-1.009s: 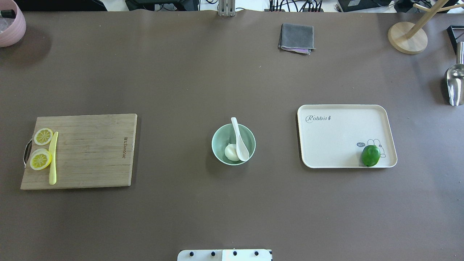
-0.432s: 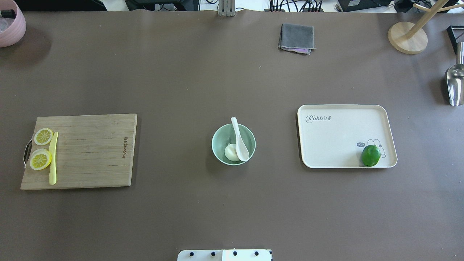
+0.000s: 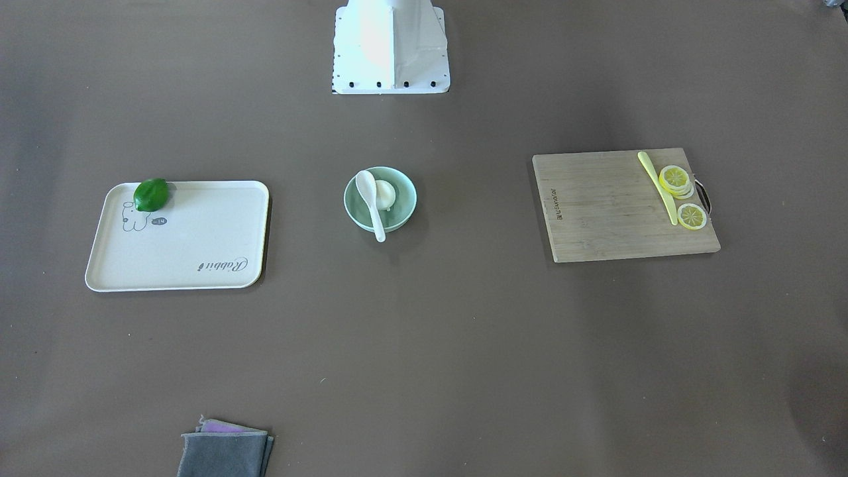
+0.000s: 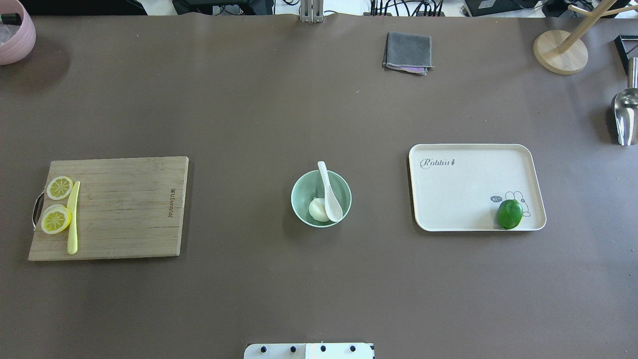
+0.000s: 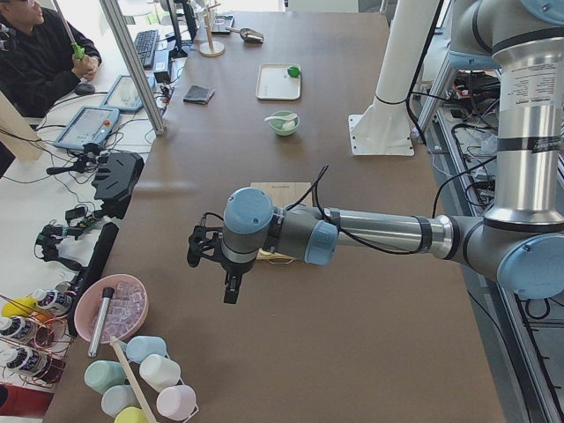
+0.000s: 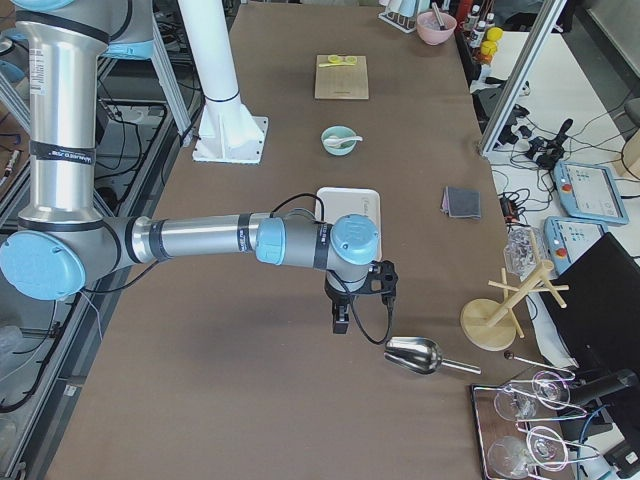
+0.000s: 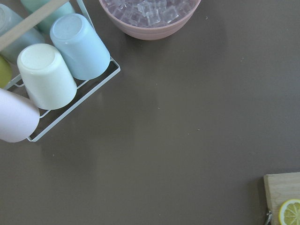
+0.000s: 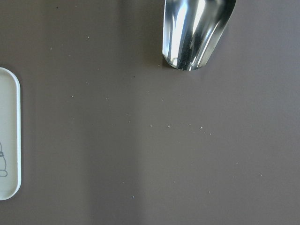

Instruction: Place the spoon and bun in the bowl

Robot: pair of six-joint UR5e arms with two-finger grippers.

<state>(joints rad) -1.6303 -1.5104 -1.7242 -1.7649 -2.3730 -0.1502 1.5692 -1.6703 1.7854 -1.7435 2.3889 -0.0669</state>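
Bowl (image 4: 299,199): bun (image 4: 317,210) and spoon (image 4: 330,193) in, handle at 12 o'clock.
Tray (image 4: 463,194): lime (image 4: 509,214).
Left tool (image 5: 231,289), right tool (image 6: 340,320): both empty; open or closed, can't tell.

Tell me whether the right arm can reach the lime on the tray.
Probably yes: the lime lies uncovered at the edge of the tray, and the right gripper hangs just beyond that edge.
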